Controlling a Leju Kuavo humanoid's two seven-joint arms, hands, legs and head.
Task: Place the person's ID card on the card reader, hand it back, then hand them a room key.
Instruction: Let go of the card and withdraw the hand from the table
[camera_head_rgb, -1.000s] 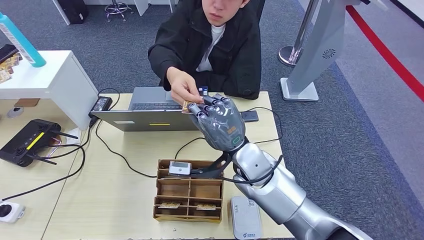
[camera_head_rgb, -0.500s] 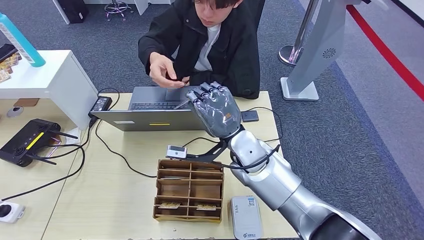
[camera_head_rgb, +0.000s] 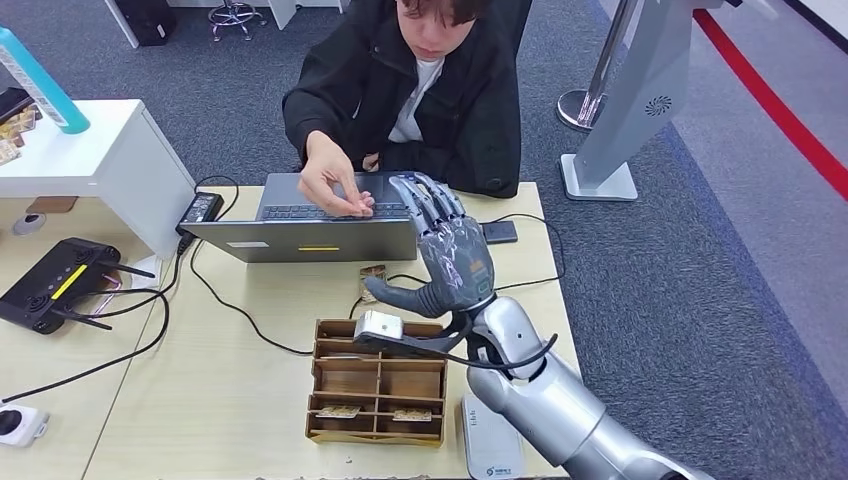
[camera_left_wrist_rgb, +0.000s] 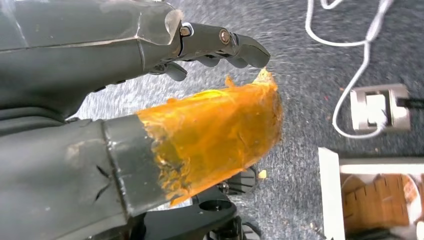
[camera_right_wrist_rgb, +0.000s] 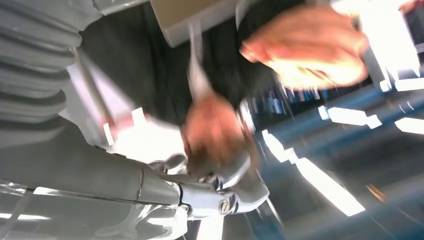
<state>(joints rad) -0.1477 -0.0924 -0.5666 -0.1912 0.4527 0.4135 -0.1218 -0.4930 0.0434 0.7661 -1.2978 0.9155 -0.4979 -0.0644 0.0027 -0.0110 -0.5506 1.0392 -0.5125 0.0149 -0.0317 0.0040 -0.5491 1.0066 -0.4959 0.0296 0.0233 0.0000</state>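
Note:
My right hand (camera_head_rgb: 450, 255) hovers over the table in front of the laptop, palm down, with its fingers stretched toward the person and its thumb out to the side. A small brownish ID card (camera_head_rgb: 372, 278) shows just off the thumb tip, over the tabletop; I cannot tell whether they touch. The white card reader (camera_head_rgb: 490, 445) lies at the front edge under my forearm. Room key cards (camera_head_rgb: 340, 410) sit in the front row of the wooden organiser (camera_head_rgb: 330, 375). My left hand (camera_left_wrist_rgb: 200, 125) hangs over the floor, its fingers apart from the orange-taped thumb, holding nothing.
The person sits across the table with one hand (camera_head_rgb: 332, 185) in the air above the grey laptop (camera_head_rgb: 300, 235). Black cables (camera_head_rgb: 230, 305) cross the tabletop. A black router (camera_head_rgb: 55, 283) lies at the left and a dark phone (camera_head_rgb: 498, 232) at the right. A white side table (camera_head_rgb: 100, 150) holds a teal bottle.
The person let go of the card and now holds a hand in the air above the laptop. My right hand dropped lower, turned and straightened its fingers, and the card now shows by my thumb.

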